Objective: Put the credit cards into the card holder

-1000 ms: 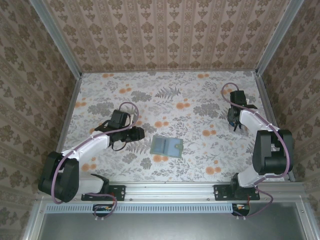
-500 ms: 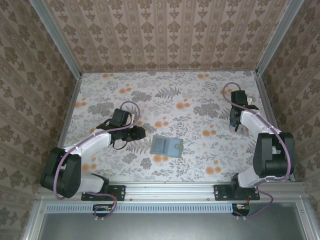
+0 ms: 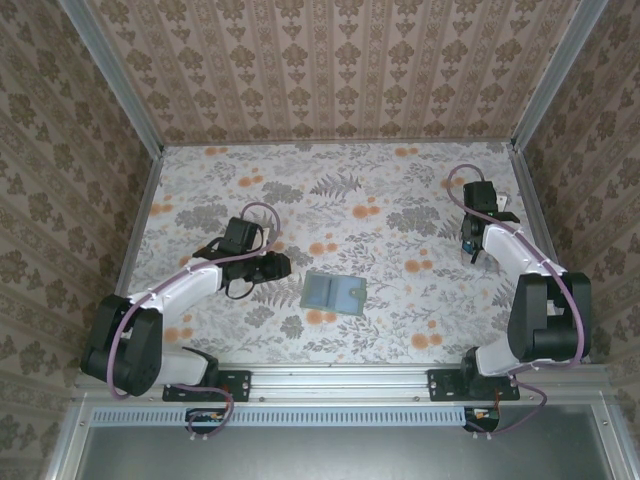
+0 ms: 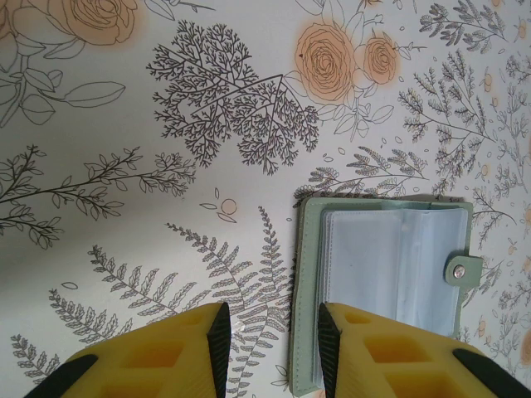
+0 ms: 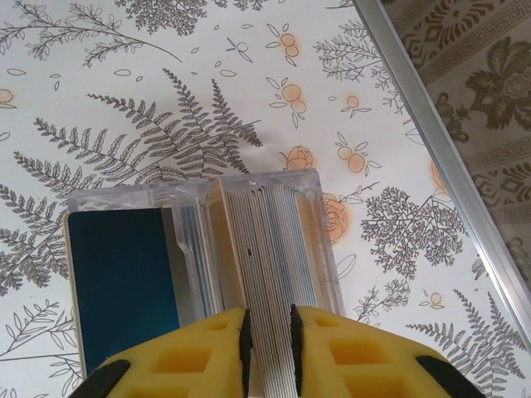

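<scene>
Near the middle of the floral-print table [image 3: 400, 200], just beside the left gripper [image 4: 270, 332]: card holder [image 4: 382, 282], opened flat, long axis left to right and slightly skewed, snap tab [image 4: 459, 269] toward the right arm. Sage-green matte cover, rounded corners, cloudy clear sleeves inside. Left yellow fingers parted, grasping nothing, straddling one short edge of it. Far right, by the metal rail [image 5: 431, 149]: credit cards [image 5: 265, 249] standing on edge in a clear rigid box [image 5: 199, 192], a dark blue face at one end. Right gripper [image 5: 268, 332] closing above them, grasping none yet.
</scene>
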`<state>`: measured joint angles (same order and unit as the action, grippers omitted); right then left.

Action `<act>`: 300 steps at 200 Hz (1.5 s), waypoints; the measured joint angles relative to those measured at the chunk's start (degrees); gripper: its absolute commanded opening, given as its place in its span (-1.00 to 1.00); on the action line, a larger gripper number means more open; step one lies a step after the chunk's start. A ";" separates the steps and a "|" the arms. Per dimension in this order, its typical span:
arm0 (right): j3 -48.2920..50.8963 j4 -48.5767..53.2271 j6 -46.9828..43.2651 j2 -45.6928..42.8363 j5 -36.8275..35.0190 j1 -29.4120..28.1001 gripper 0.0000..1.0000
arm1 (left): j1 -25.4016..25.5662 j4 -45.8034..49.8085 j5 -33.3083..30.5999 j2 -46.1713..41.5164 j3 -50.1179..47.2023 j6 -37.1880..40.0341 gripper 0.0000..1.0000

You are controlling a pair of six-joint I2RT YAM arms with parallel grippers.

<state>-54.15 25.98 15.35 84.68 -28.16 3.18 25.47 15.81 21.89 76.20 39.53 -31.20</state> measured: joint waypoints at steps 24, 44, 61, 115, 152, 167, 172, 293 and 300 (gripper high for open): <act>0.00 0.00 0.02 0.00 0.04 0.00 -0.78 | 0.00 0.00 0.02 0.37 0.02 0.00 -0.29; 0.00 0.00 0.02 0.00 0.00 0.00 -0.89 | 0.00 0.02 0.02 0.55 0.02 0.00 -0.29; 0.00 -0.02 0.09 0.00 0.02 0.00 -0.99 | 0.00 0.02 0.04 0.59 0.02 0.00 -0.29; 0.33 -0.09 -0.02 -0.24 0.35 0.00 -1.00 | 0.00 0.09 0.02 0.59 0.11 0.07 -0.30; 1.55 -1.27 -0.24 -2.01 3.48 0.11 -1.00 | 0.00 0.11 -0.02 0.59 0.26 0.46 -0.30; 1.84 -1.64 -0.24 -2.82 4.24 0.11 -1.00 | 0.00 0.11 -0.02 0.59 0.26 0.57 -0.30; 1.88 -1.77 -0.24 -3.04 4.46 0.11 -1.00 | 0.00 0.11 -0.02 0.59 0.26 0.61 -0.30; 2.89 -2.32 -0.04 -10.12 5.70 0.13 -1.00 | 1.36 0.07 0.35 1.38 1.88 0.87 -0.32; 2.89 -1.99 -0.04 -10.05 5.70 0.15 -1.00 | 1.73 0.04 0.46 1.57 2.10 0.87 -0.32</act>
<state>-51.27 23.99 15.31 74.63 -22.46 3.33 27.20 15.86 22.35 77.78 41.63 -30.33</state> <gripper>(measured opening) 0.060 0.342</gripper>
